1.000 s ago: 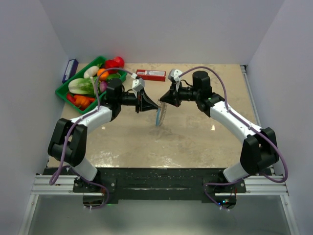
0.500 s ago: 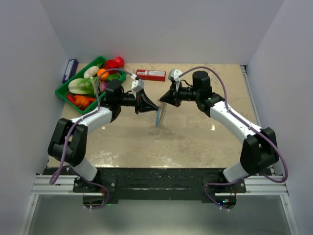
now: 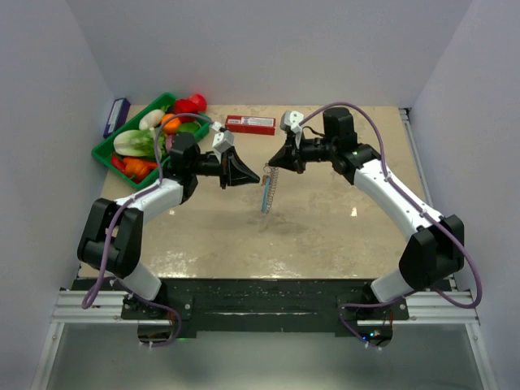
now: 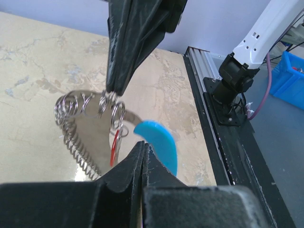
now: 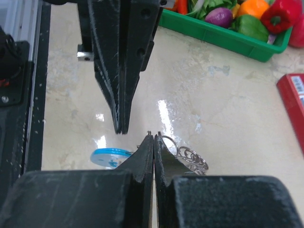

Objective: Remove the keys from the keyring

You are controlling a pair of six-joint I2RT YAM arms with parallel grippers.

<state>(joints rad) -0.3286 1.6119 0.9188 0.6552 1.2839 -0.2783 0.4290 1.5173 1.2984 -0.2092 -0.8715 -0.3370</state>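
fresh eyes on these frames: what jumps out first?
Both hands meet tip to tip in mid-air over the middle of the table: the right hand pinches the keyring, which dangles with its silvery keys and blue section, while the left hand is shut beside it, apparently on nothing. At the far-left corner sits a green bin of bright vegetables, a red box to its right.

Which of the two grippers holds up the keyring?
The right gripper: the keyring hangs from its shut tips. The left gripper, also shut, points at it from the side with nothing visibly pinched.
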